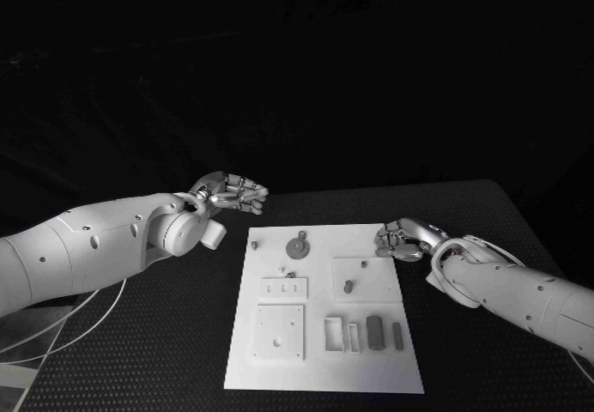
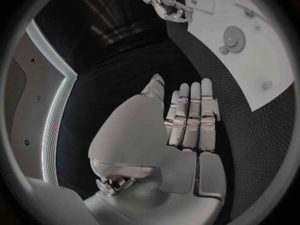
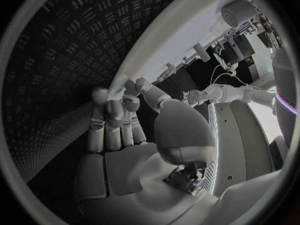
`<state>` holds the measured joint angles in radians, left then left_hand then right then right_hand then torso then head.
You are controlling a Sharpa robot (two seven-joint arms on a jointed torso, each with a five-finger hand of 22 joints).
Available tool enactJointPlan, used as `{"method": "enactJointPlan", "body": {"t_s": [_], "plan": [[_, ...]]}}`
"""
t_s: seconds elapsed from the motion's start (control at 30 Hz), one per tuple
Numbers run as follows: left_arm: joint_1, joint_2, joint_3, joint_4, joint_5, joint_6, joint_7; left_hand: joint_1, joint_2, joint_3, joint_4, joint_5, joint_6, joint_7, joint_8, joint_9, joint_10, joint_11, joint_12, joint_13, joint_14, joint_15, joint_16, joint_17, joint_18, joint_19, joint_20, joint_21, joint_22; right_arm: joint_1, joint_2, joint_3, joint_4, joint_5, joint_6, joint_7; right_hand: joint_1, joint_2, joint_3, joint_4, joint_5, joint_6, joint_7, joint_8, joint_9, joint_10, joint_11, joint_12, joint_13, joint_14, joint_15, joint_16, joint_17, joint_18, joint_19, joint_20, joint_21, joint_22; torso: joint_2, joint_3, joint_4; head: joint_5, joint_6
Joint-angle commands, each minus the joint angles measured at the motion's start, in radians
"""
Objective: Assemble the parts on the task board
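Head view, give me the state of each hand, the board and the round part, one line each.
Left hand: empty, fingers apart, raised beyond the board's far left corner.
Right hand: fingers curled at the board's right edge, contact unclear.
Board: flat on the table.
Round part: lying on the board.

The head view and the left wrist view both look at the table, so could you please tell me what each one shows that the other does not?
The head view alone gives the whole task board, with its square plates and the dark upright pieces at the near end, and the right hand resting at the board's right edge. The left wrist view alone gives the left hand's palm, fingers straight, holding nothing. Both share the round gear-like part, the left hand off the board's far left corner, and the black table.
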<state>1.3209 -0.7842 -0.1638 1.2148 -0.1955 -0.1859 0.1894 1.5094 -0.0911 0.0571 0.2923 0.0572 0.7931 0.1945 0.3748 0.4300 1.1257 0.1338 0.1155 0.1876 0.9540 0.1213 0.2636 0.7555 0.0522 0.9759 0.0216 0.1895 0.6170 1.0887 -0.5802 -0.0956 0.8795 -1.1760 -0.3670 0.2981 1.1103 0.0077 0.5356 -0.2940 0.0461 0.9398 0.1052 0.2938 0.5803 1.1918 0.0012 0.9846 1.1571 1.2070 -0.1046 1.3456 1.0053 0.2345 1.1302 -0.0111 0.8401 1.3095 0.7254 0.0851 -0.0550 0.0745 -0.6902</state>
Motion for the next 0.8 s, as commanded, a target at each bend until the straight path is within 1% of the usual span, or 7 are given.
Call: {"method": "enactJointPlan", "body": {"t_s": [0.03, 0.1, 0.33, 0.4, 0.5, 0.73, 0.8], "plan": [[0.001, 0.001, 0.001, -0.001, -0.048, 0.037, 0.004, -0.019, -0.004, -0.008, 0.0, -0.004, 0.0, -0.027, -0.003, 0.002, 0.006, -0.001, -0.003, 0.001, 0.005, 0.002, -0.006, 0.002, 0.021, 0.002, 0.001, -0.006, 0.002, 0.001, -0.001, 0.001, 0.008, 0.006, -0.026, -0.003, 0.007, 0.01, 0.001, 0.0, 0.002, 0.05, -0.004, 0.01, 0.016, -0.001, -0.01, 0.004, -0.001, 0.002, -0.009, 0.004, 0.001, 0.027, 0.0, -0.007, 0.006, 0.019, -0.001, 0.0002, -0.0009, -0.001, 0.001], [0.001, 0.001, 0.001, 0.0, -0.061, 0.05, -0.003, -0.03, 0.0, -0.008, 0.0, -0.004, 0.008, -0.043, -0.002, 0.003, 0.024, -0.009, 0.003, 0.006, 0.019, -0.003, -0.003, 0.007, 0.023, 0.013, -0.003, -0.001, 0.006, 0.007, 0.0, 0.001, 0.01, 0.005, -0.03, -0.007, 0.01, 0.009, 0.0, 0.0, 0.002, 0.054, -0.005, 0.011, 0.017, -0.001, -0.012, 0.004, -0.001, 0.002, -0.01, 0.005, 0.001, 0.027, 0.0, -0.007, 0.007, 0.019, -0.001, -0.0001, -0.0008, -0.001, 0.002], [0.004, 0.004, 0.001, 0.007, -0.137, 0.07, -0.022, -0.053, 0.012, -0.012, 0.0, -0.006, 0.09, -0.042, 0.025, 0.014, 0.079, -0.033, 0.022, 0.022, 0.06, -0.021, 0.012, 0.023, 0.027, 0.047, -0.018, 0.016, 0.019, 0.048, -0.007, 0.001, 0.043, -0.017, -0.035, -0.026, 0.017, 0.007, -0.002, -0.001, 0.002, 0.061, -0.008, 0.014, 0.019, 0.001, -0.015, 0.004, -0.002, 0.004, -0.013, 0.006, 0.002, 0.027, 0.002, -0.009, 0.01, 0.019, -0.001, -0.0047, 0.0003, -0.004, 0.009], [0.006, 0.004, 0.002, 0.008, -0.146, 0.074, -0.038, -0.061, 0.013, -0.015, 0.0, -0.006, 0.103, -0.045, 0.027, 0.015, 0.093, -0.04, 0.027, 0.027, 0.075, -0.027, 0.018, 0.029, 0.029, 0.059, -0.024, 0.023, 0.025, 0.061, -0.011, 0.001, 0.059, -0.022, -0.036, -0.034, 0.018, 0.007, -0.002, -0.001, 0.002, 0.062, -0.008, 0.015, 0.02, 0.002, -0.015, 0.004, -0.002, 0.004, -0.014, 0.007, 0.002, 0.027, 0.002, -0.01, 0.01, 0.019, -0.002, -0.0044, -0.001, -0.003, 0.011], [0.007, 0.009, 0.002, 0.01, -0.191, 0.051, -0.069, -0.082, 0.01, -0.025, 0.001, -0.007, 0.107, -0.046, 0.021, 0.012, 0.098, -0.042, 0.026, 0.031, 0.078, -0.03, 0.018, 0.036, 0.026, 0.062, -0.028, 0.025, 0.03, 0.085, -0.018, 0.001, 0.106, -0.05, -0.04, -0.07, 0.022, 0.005, -0.004, -0.001, 0.002, 0.065, -0.009, 0.016, 0.021, 0.003, -0.017, 0.004, -0.002, 0.006, -0.015, 0.008, 0.002, 0.027, 0.003, -0.011, 0.012, 0.019, -0.004, -0.0039, -0.0041, -0.001, 0.015], [0.01, 0.033, 0.002, 0.015, -0.226, 0.031, -0.113, -0.115, 0.01, -0.031, 0.001, -0.007, 0.11, -0.046, 0.013, 0.009, 0.108, -0.046, 0.027, 0.038, 0.084, -0.034, 0.021, 0.046, 0.026, 0.067, -0.033, 0.029, 0.036, 0.124, -0.026, 0.002, 0.228, -0.142, 0.007, -0.192, 0.025, 0.004, -0.005, -0.001, 0.002, 0.069, -0.011, 0.018, 0.022, 0.004, -0.018, 0.004, -0.003, 0.007, -0.017, 0.008, 0.002, 0.027, 0.005, -0.013, 0.014, 0.018, -0.02, -0.0134, -0.0147, 0.004, 0.023], [0.01, 0.046, 0.002, 0.019, -0.244, -0.009, -0.098, -0.128, 0.02, -0.031, 0.001, -0.008, 0.114, -0.047, 0.012, 0.008, 0.114, -0.048, 0.03, 0.043, 0.087, -0.035, 0.022, 0.05, 0.025, 0.07, -0.034, 0.032, 0.039, 0.135, -0.027, 0.002, 0.268, -0.178, 0.02, -0.23, 0.027, 0.002, -0.006, -0.001, 0.002, 0.072, -0.011, 0.019, 0.022, 0.005, -0.019, 0.004, -0.003, 0.008, -0.018, 0.009, 0.001, 0.027, 0.007, -0.014, 0.015, 0.018, -0.025, -0.0155, -0.0161, 0.006, 0.028]]}}
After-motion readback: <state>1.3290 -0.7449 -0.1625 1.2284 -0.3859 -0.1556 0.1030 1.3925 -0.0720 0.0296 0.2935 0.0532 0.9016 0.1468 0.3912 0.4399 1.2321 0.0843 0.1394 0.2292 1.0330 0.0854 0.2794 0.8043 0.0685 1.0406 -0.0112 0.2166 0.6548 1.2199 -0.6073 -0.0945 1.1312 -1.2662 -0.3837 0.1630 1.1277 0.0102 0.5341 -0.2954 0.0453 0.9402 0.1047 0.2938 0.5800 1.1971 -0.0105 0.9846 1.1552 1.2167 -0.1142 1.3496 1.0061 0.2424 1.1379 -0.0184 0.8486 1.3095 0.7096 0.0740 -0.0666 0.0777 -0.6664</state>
